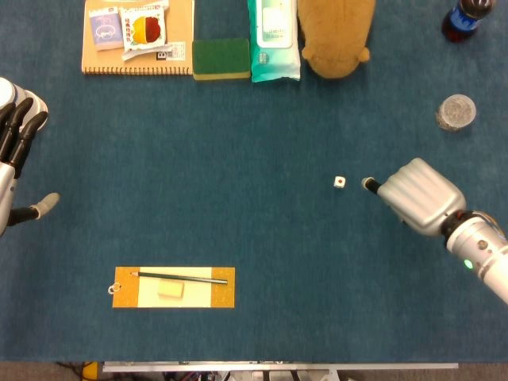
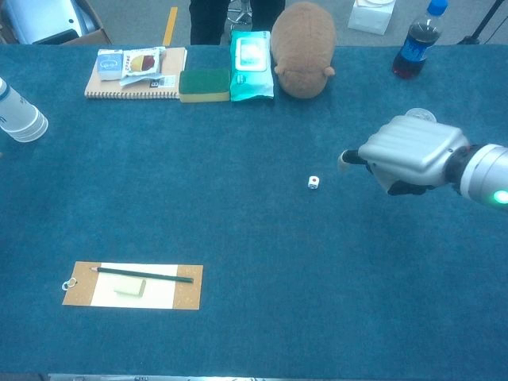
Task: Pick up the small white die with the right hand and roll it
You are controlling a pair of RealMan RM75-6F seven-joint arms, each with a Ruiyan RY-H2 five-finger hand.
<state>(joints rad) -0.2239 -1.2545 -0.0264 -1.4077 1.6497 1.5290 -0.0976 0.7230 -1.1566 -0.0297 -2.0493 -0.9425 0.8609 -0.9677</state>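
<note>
The small white die (image 1: pixel 339 182) lies alone on the blue table cloth, also seen in the chest view (image 2: pixel 313 182). My right hand (image 1: pixel 413 196) hovers just right of it, silver back upward, thumb tip (image 1: pixel 369 184) stretched toward the die and a short gap short of it. In the chest view the right hand (image 2: pixel 405 155) holds nothing, its dark fingers hanging below the palm, apart from the thumb. My left hand (image 1: pixel 12 151) stays at the far left edge, fingers spread, holding nothing.
Along the far edge lie a notebook with snack packets (image 1: pixel 136 36), a green sponge (image 1: pixel 221 59), a wipes pack (image 1: pixel 274 40) and a brown plush (image 1: pixel 335 36). A cola bottle (image 1: pixel 464 20) and clear cup (image 1: pixel 456 112) stand at right. A clipboard with pencil (image 1: pixel 173 286) lies near left.
</note>
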